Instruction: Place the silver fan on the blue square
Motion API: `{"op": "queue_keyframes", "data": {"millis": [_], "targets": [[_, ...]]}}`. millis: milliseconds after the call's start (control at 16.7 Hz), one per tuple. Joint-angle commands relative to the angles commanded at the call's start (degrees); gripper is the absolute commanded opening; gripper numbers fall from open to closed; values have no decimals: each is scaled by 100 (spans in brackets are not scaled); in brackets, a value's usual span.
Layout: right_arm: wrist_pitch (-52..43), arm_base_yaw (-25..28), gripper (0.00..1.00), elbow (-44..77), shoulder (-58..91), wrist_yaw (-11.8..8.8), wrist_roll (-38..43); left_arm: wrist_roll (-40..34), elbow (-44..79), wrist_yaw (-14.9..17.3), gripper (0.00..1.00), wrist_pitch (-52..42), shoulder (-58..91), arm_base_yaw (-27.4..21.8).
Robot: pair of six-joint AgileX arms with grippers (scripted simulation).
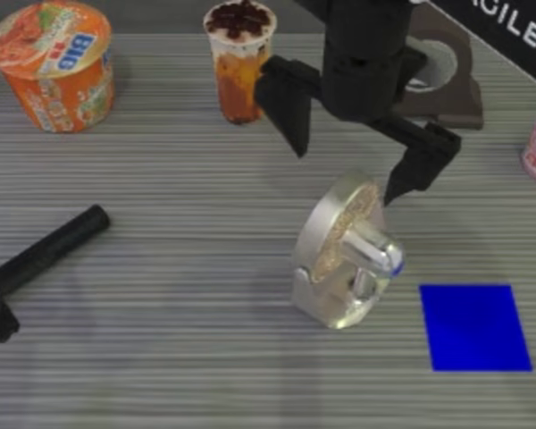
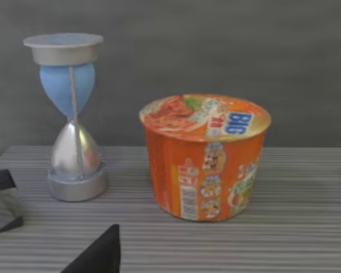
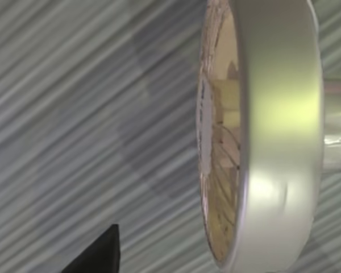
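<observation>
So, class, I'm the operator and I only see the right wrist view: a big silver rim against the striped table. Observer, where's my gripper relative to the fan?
Observer: The right gripper hangs open above the silver fan, its fingers spread wide and touching nothing.
Operator: And where is the target?
Observer: The blue square lies bare on the table, to the right of the fan and slightly nearer the bottom edge of the top view.
Operator: Anything close behind the fan?
Observer: A dark wooden clock stands beyond it, partly hidden by your arm, and a drink cup stands to its left.
Operator: What about the left arm?
Observer: It sits at the table's left edge, facing an orange noodle cup and an hourglass.
</observation>
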Motion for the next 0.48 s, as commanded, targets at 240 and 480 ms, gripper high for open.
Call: {"op": "queue_keyframes", "data": {"millis": [240,480], "targets": [[206,-18,100,-246,-56,0,-17,0,0,0,100,0,0,0],[876,-7,100,-1103,-217,-2,-9,0,0,0,100,0,0,0]]}}
